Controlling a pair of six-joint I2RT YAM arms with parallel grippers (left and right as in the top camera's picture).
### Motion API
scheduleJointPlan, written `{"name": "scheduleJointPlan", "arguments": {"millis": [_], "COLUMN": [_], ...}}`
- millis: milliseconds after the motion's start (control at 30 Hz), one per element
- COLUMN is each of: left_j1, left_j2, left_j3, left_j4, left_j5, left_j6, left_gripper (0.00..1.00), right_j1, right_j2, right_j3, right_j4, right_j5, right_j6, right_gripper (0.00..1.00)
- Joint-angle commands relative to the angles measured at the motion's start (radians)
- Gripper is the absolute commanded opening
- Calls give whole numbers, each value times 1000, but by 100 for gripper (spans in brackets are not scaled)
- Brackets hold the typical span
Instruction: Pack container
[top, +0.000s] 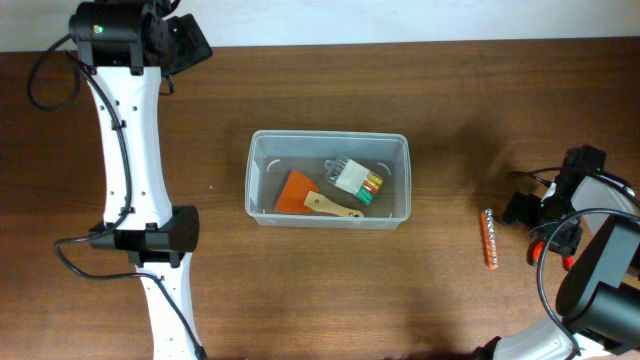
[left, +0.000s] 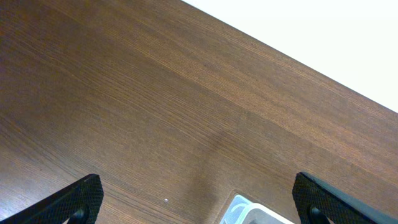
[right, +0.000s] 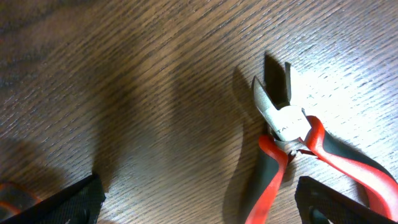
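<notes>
Overhead, we see the container (top: 328, 180) part-packed, pliers (right: 292, 132) and a bit strip (top: 490, 238) waiting by the desk's (top: 300, 290) right edge, the left gripper (left: 196, 186) and right gripper (right: 199, 190) both spread, empty.

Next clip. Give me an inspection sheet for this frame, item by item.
Surface: brown wooden table, no spills seen.
Job's things: clear container mid-table, holding an orange scraper and a white block.
Clutter: orange strip right of the container; red-handled pliers lying on the table.
Grippers: left gripper open, empty; right gripper open over the pliers.
Cables: black cables along both arms.
Surroundings: white strip beyond the far edge.
</notes>
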Motion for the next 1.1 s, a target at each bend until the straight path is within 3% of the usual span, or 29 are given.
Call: {"name": "scheduleJointPlan", "arguments": {"millis": [0, 1067], "left_j1": [1, 1], "left_j2": [-24, -24], "left_j3": [11, 11], "left_j4": [0, 0], "left_j5": [-7, -8], "left_j6": [9, 9], "left_gripper": [99, 99], "right_j1": [-2, -3], "right_j2": [21, 21], "right_j3": [-21, -50], "right_j4": [3, 26], "right_j5": [-3, -36], "right_j6": [-3, 28], "right_gripper": [99, 99]}}
